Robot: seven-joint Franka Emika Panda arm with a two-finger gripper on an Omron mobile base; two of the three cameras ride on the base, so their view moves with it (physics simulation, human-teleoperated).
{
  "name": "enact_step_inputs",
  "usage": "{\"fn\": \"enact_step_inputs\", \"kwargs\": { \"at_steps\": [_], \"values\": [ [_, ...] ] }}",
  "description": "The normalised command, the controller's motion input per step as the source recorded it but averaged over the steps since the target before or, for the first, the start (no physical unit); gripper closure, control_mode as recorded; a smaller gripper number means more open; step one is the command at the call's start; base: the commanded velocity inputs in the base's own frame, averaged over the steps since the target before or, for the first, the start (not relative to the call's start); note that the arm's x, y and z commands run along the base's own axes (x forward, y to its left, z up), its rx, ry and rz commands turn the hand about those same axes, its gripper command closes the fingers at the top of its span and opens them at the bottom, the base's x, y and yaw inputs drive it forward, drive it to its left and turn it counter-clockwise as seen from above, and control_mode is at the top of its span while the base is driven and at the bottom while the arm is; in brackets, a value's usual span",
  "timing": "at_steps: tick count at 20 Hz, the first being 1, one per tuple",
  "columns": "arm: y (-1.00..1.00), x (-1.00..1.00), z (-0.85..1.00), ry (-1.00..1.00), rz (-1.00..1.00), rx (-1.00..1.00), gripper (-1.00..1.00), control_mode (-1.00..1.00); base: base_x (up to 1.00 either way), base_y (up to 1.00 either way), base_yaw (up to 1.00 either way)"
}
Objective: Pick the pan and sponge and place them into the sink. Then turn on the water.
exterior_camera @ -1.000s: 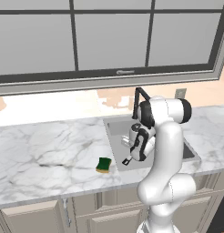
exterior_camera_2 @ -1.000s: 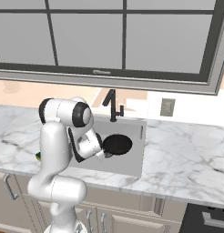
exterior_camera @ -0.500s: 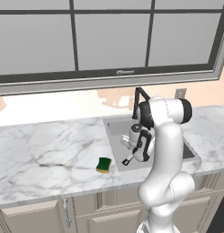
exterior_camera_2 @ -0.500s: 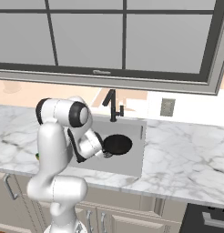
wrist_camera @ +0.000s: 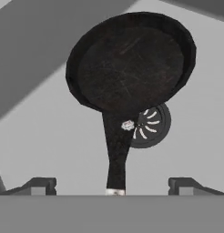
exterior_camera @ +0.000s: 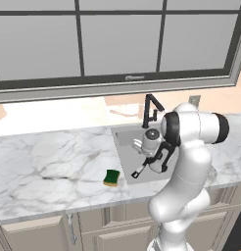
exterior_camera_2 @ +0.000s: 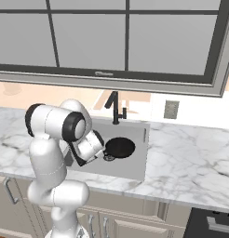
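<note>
Left base view: the gripper [exterior_camera: 142,169] hangs low over the sink [exterior_camera: 123,135] at centre frame, with the frying pan's silver-tipped handle just below it. The green-and-yellow sponge [exterior_camera: 111,177] lies on the white marble countertop [exterior_camera: 49,166], just left of the basin's front corner. The black faucet [exterior_camera: 151,109] stands behind the basin, under a large window [exterior_camera: 117,39].

Right base view: the frying pan [exterior_camera_2: 119,147] sits inside the grey basin at mid-frame, beside the hand. The counter runs on to the right, toward a wall outlet [exterior_camera_2: 171,109].

Hand view: the finger tips [wrist_camera: 41,185] stand spread wide at the lower corners, well apart from the handle running between them; nothing is pinched. The pan rests partly over the round drain [wrist_camera: 150,125], in the upper half.

The risk, I judge, is in pulling away: a finger tip could catch the handle and drag or tip the pan. Reaching next for the small sponge near the basin edge, a poor approach could nudge it off its spot.
</note>
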Motion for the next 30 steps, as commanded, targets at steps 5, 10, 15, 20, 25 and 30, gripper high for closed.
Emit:
{"fn": "enact_step_inputs", "kwargs": {
  "at_steps": [5, 10, 15, 20, 25, 30],
  "values": [
    [0.15, 0.0, 0.56, -0.01, 0.0, 0.0, -1.0, -1.0, 0.0, 0.0, 0.0],
    [0.15, 0.0, 0.55, 0.0, 0.0, -0.01, -1.0, -1.0, 0.0, 0.0, 0.0],
    [0.02, 0.01, 0.69, 0.0, 0.0, 0.0, -1.0, -1.0, 0.0, 0.0, 0.0],
    [0.01, 0.04, 0.75, 0.01, 0.0, 0.0, -1.0, -1.0, 0.0, 0.0, 0.0],
    [0.0, 0.18, 0.95, 0.02, 0.03, -0.04, -1.0, -1.0, 0.0, 0.0, 0.0],
    [0.1, 0.2, 1.0, 0.05, 0.15, -0.08, -1.0, -1.0, 0.0, 0.0, 0.0]
  ]
}}
